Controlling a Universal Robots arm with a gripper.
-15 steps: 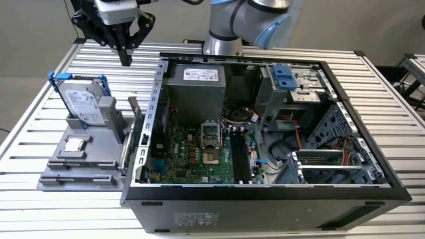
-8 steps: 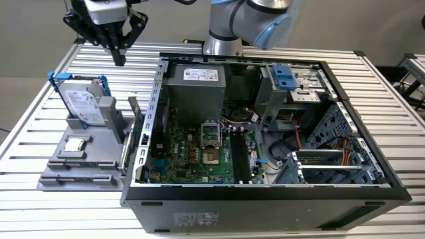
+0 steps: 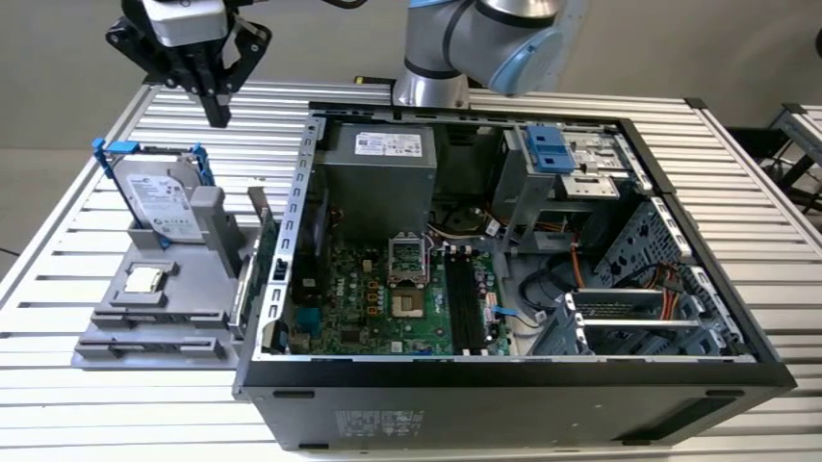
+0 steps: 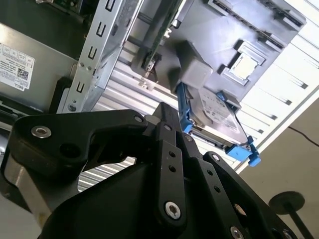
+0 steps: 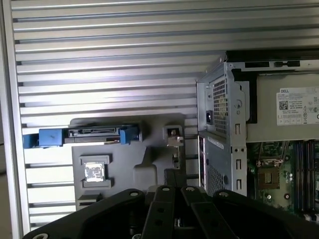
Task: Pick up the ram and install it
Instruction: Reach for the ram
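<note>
The ram's place is in the long narrow holders at the front of the grey fixture [image 3: 154, 327], beside the open computer case [image 3: 514, 371]. In the second wrist view an expansion card near the case wall shows as a long greenish strip, and in the first wrist view its top end [image 5: 173, 135] sits in a small holder. My gripper [image 3: 218, 115] hangs high above the table at the exterior view's far left, behind the fixture and well clear of the ram. Its black fingers [image 5: 174, 175] are shut together with nothing between them, as the second wrist view also shows at the gripper [image 4: 167, 113].
A silver hard drive in a blue bracket [image 3: 164, 197] stands in the fixture, with a small square silver chip [image 3: 144, 279] in front of it. Inside the case lie the motherboard's black slots [image 3: 465, 298] and a power supply [image 3: 379, 178]. The arm's base [image 3: 430, 87] rises behind the case.
</note>
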